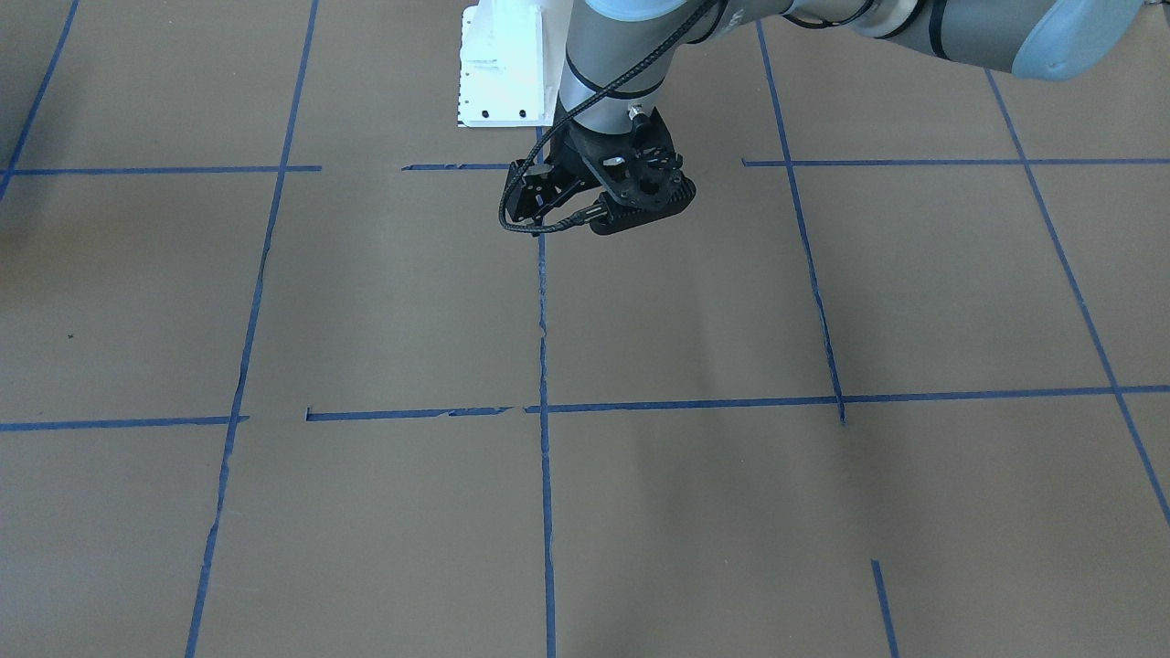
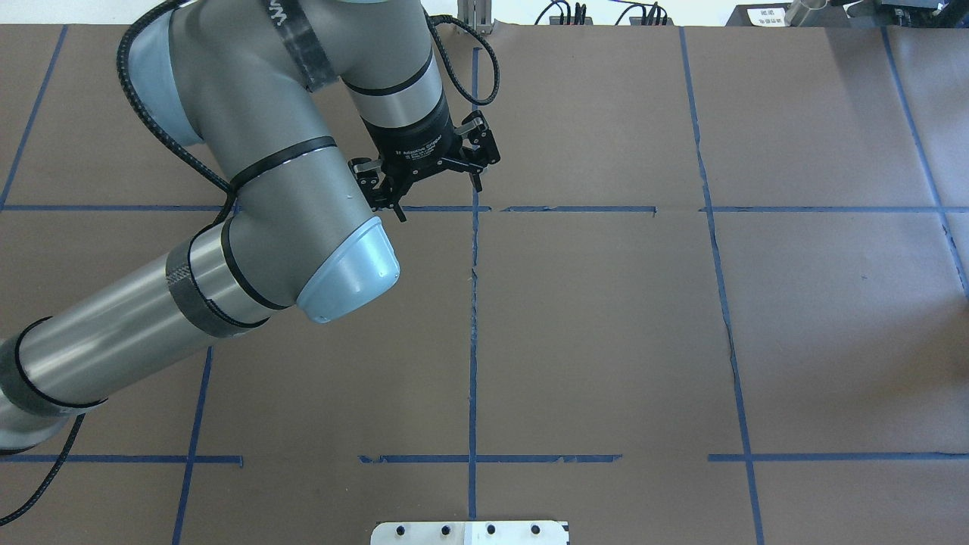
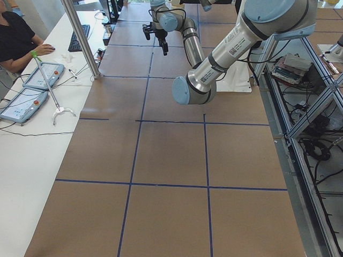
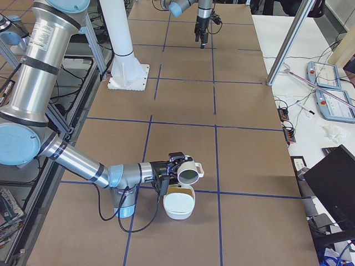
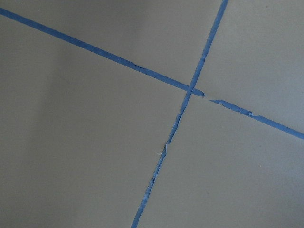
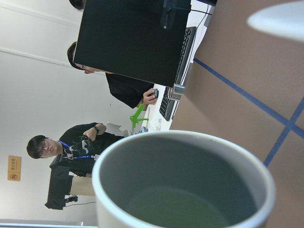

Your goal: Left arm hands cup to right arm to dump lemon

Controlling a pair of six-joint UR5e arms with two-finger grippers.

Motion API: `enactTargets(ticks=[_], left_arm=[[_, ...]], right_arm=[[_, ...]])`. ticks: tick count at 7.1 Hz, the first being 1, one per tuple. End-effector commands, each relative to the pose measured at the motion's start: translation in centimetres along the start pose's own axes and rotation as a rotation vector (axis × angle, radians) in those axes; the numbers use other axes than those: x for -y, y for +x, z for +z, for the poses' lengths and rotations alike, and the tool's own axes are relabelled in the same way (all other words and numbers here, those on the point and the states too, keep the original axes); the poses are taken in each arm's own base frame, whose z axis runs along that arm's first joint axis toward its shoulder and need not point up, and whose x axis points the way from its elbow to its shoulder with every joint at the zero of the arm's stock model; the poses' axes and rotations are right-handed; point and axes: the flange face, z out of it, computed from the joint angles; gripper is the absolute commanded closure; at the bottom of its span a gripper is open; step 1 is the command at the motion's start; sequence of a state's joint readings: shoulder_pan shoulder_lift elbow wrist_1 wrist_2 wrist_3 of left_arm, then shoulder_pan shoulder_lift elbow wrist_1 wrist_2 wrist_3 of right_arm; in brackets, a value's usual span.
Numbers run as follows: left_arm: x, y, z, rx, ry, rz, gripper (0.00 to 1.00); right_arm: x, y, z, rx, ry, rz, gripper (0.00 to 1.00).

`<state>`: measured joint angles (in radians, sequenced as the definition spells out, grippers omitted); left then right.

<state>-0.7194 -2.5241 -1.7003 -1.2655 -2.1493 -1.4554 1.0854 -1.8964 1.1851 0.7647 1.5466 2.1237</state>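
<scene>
My left gripper (image 2: 437,195) hangs open and empty over a blue tape crossing near the table's middle; it also shows in the front view (image 1: 585,206). The left wrist view shows only bare table and tape. In the exterior right view the white cup (image 4: 188,173) lies tilted on its side at my right gripper (image 4: 178,165), above a white bowl (image 4: 178,206). I cannot tell from that view whether this gripper is shut. The right wrist view looks into the cup's grey inside (image 6: 190,175), where a faint yellow-green tint (image 6: 175,209) shows at the bottom.
The white robot base (image 1: 498,73) stands at the table's robot side. A side table with tablets (image 3: 32,80), a keyboard and a seated person (image 3: 16,37) runs along the operators' side. A black monitor (image 4: 333,177) stands near the bowl's end.
</scene>
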Motion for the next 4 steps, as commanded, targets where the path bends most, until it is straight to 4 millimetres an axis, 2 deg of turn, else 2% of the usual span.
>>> enactTargets(ticks=[1,3,4], left_arm=[[-0.3,0.0,-0.4,-0.008,0.003,0.003,0.00],[-0.4,0.0,-0.6,-0.011,0.003,0.004,0.00],[-0.5,0.2,-0.9,-0.016,0.004,0.004,0.00]], right_arm=[[0.0,-0.2,-0.2,0.027,-0.006,0.186,0.99],[0.8,0.2,-0.7,0.046,0.031,0.338,0.98],[1.5,0.8,-2.4,0.088,0.025,0.380,0.98]])
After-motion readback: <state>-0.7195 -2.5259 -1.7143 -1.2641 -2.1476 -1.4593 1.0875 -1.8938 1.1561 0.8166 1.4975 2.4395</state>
